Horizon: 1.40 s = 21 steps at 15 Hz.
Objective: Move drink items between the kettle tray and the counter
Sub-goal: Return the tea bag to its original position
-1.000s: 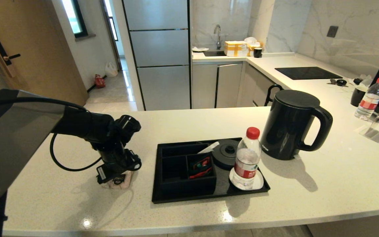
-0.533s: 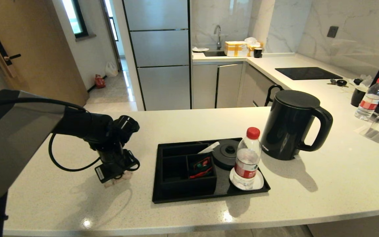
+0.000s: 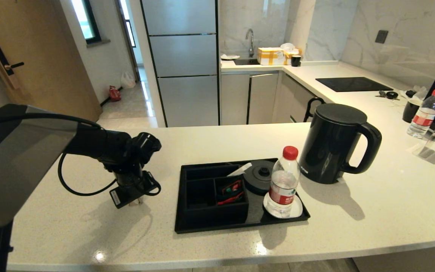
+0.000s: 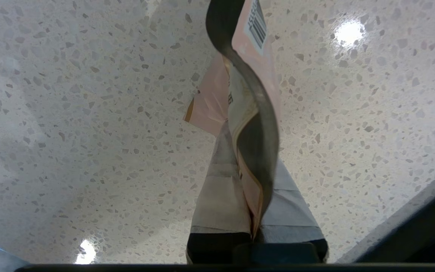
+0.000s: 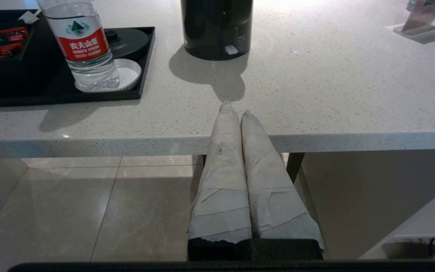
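My left gripper (image 3: 136,199) is down at the counter (image 3: 372,211), left of the kettle tray (image 3: 240,223). It is shut on the pale pink sachet (image 4: 253,124), which sticks out twisted from between the taped fingers (image 4: 219,196); in the left wrist view the gripper (image 4: 247,151) is down at the stone. The black kettle (image 3: 332,143) stands on the counter to the right of the tray, off its round base (image 3: 259,175). My right gripper (image 5: 236,112) is shut and empty, parked at the counter's front edge, facing the kettle (image 5: 217,28).
A water bottle (image 3: 283,183) with a red cap stands on the tray's white coaster (image 3: 296,211). Red packets (image 3: 230,190) lie in one tray compartment. A second bottle (image 3: 424,113) and a dark cup (image 3: 410,109) stand at the far right.
The left gripper has closed on the pink sachet, which lay flat under it a second ago. The right arm has not moved.
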Motion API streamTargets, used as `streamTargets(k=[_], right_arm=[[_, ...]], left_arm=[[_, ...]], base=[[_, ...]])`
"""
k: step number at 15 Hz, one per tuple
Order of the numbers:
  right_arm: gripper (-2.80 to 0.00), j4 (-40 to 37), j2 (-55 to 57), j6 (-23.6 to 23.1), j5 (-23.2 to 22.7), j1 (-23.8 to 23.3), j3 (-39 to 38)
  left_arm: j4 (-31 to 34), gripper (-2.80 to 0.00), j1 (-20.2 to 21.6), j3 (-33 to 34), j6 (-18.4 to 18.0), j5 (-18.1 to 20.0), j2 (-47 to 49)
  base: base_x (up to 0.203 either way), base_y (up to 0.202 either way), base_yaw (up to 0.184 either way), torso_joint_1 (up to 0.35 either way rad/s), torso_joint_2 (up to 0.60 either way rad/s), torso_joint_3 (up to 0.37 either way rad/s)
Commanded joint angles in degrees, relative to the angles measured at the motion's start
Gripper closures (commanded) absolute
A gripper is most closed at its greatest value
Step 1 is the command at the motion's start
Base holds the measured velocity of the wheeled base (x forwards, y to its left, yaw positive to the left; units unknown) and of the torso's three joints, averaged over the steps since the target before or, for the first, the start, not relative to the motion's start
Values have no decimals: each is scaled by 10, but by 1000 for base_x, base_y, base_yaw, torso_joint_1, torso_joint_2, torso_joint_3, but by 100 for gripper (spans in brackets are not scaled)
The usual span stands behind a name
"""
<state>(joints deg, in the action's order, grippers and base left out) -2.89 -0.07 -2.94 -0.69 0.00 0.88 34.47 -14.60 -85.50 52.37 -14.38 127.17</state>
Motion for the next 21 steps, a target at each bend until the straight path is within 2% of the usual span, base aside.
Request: streamTargets(k=[1,3,5,8,11,15,18,20,21], right_arm=[[0,0,1,-1,0,0,0],[0,0,1,-1,0,0,0],[0,0,1,0,0,0,0],[0,0,1,0,0,0,0],[0,0,1,0,0,0,0],[0,0,1,0,0,0,0],[0,0,1,0,0,0,0],[0,0,1,0,0,0,0],[0,0,1,0,0,0,0]], left_arm=[[5,0,-1,1,3,1,1],[5,0,-1,1,3,1,1],[6,0,-6,-1,-9,32,-33],[5,0,-28,-10,-74,106,-162],[2,0,-80,-11,-125,145,-228],[2,0,-81,-10,-127,147,-229],[5,0,-157,16,-164,181,-267],[2,0,-201,24,-170,184,-248],[2,0,-210,27,-172,183,-241]], base=[[0,0,0,0,0,0],[0,0,0,0,0,0],[0,0,0,0,0,0],[0,0,0,0,0,0],[0,0,0,0,0,0],[0,0,0,0,0,0],[0,0,0,0,0,0],[0,0,0,0,0,0],[0,0,0,0,0,0]])
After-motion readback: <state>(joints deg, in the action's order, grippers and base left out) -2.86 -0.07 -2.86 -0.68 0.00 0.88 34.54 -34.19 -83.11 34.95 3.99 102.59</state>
